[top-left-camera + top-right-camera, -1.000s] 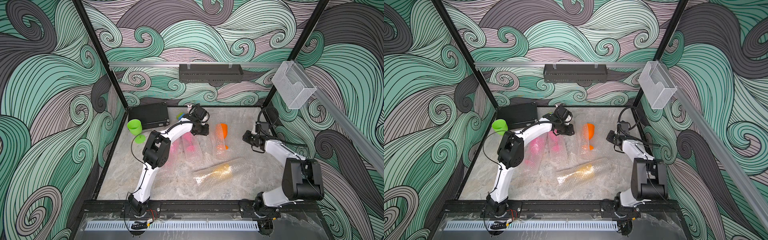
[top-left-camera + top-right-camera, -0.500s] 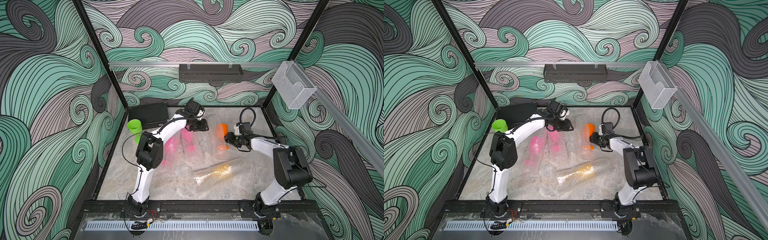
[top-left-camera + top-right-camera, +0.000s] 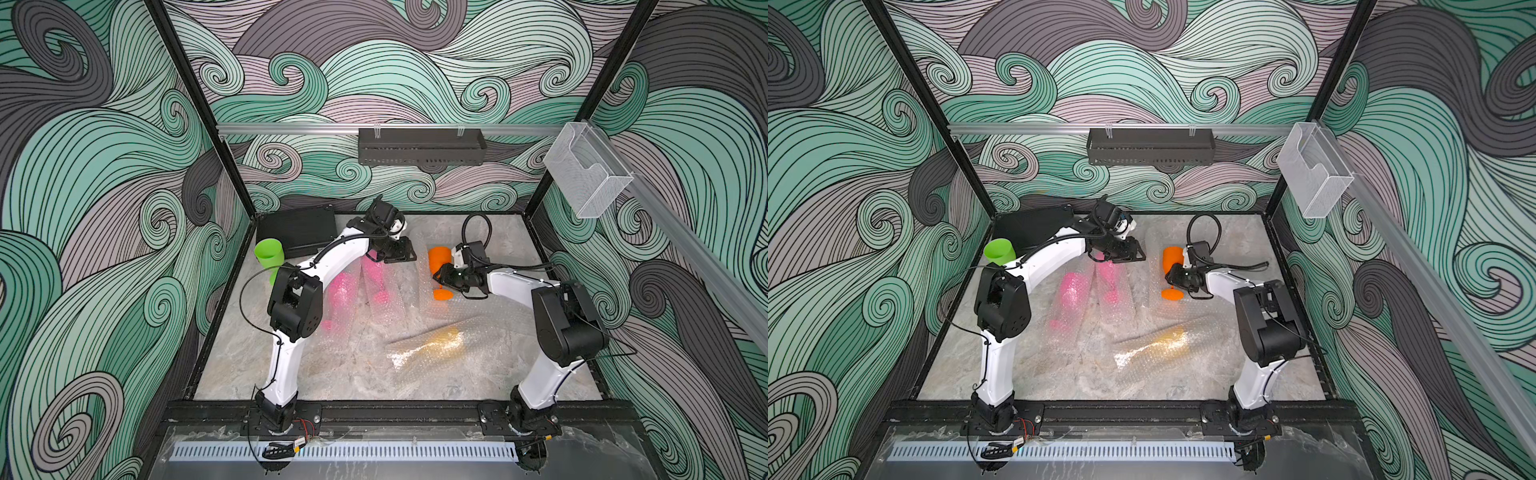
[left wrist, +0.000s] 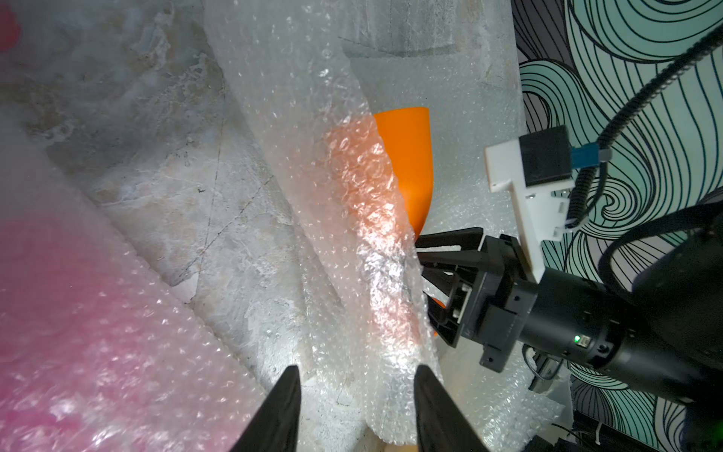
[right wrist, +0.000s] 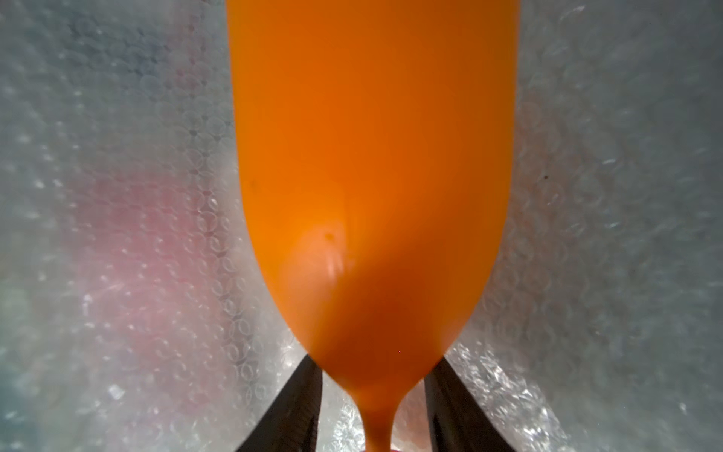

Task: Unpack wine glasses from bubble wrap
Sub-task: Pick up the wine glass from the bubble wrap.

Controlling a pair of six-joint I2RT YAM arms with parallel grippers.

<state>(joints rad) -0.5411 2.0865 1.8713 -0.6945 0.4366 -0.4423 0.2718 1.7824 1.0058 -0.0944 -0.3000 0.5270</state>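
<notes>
right gripper (image 5: pixel 373 371) is on the orange goblet (image 5: pixel 371 156), one finger on each side where the bowl narrows to the stem, tips right up against the bowl. whether they actually squeeze, can't tell from here. in both top views that goblet sits on its side over loose bubble wrap (image 3: pixel 419 286), toward the far edge of the bench (image 3: pixel 332 374) and right of the middle. it's bare and bright, foot pointing at the near edge.

left gripper (image 4: pixel 356 371) hovers just beside it, jaws parted a moderate way, nothing pinched. a raised fold of the wrap stands between it and the goblet, veiling part of the bowl.

over by the left edge, near the far left corner, the lime green goblet (image 3: pixel 269 254) stands upright and unwrapped next to a black box (image 3: pixel 297 230). a pink goblet (image 3: pixel 343 291) and a second pink goblet (image 3: pixel 376 278) lie side by side inside their wrap, left of the middle. the yellow goblet (image 3: pixel 438 343) lies rolled in wrap near the middle, a little toward the right edge.
</notes>
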